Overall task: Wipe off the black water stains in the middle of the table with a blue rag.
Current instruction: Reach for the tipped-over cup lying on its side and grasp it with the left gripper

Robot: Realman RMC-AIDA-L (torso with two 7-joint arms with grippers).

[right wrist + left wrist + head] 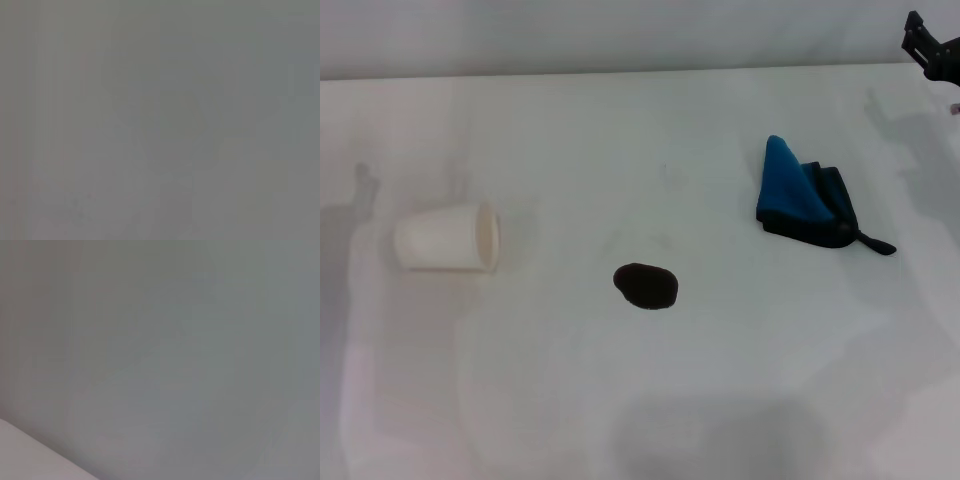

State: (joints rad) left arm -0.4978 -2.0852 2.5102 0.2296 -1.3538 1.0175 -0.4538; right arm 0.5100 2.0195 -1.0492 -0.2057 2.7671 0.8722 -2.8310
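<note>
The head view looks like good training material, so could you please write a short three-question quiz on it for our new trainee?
1. True or false: the blue rag already covers the dark stain.
2. How does the paper cup lie? A) upright B) on its side C) upside down
3. Which gripper shows at the table's far right corner?

Key: 1. False, the rag lies apart, to the stain's right. 2. B. 3. The right gripper; the left one is out of view.

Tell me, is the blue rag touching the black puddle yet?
Apart. In the head view the blue rag lies crumpled on the table, with bare white tabletop between it and the black water stain.
</note>
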